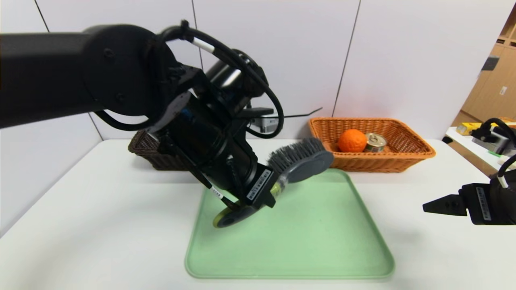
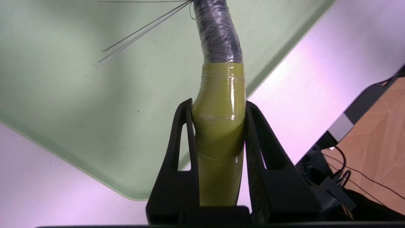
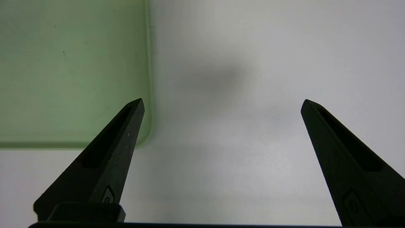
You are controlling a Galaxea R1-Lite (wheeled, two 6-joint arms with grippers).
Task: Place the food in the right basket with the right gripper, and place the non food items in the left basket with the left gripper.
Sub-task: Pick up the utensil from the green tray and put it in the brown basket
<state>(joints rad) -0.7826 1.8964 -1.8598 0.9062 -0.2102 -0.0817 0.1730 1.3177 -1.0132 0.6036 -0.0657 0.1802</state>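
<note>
My left gripper [image 1: 271, 192] is shut on the yellow-green handle [image 2: 220, 126] of a grey scrubbing brush [image 1: 300, 159], holding it in the air above the green tray [image 1: 322, 241]. The brush head points toward the orange right basket [image 1: 407, 155], which holds an orange [image 1: 352, 140] and a tin can [image 1: 375, 142]. The dark left basket [image 1: 147, 155] is at the back, mostly hidden behind my left arm. My right gripper [image 3: 221, 103] is open and empty, low over the white table just right of the tray; in the head view it is at the right edge [image 1: 433, 205].
The tray [image 3: 63, 79] lies bare in the middle of the white table [image 1: 100, 225]. A side table with clutter [image 1: 479, 135] stands at the far right. White wall panels close the back.
</note>
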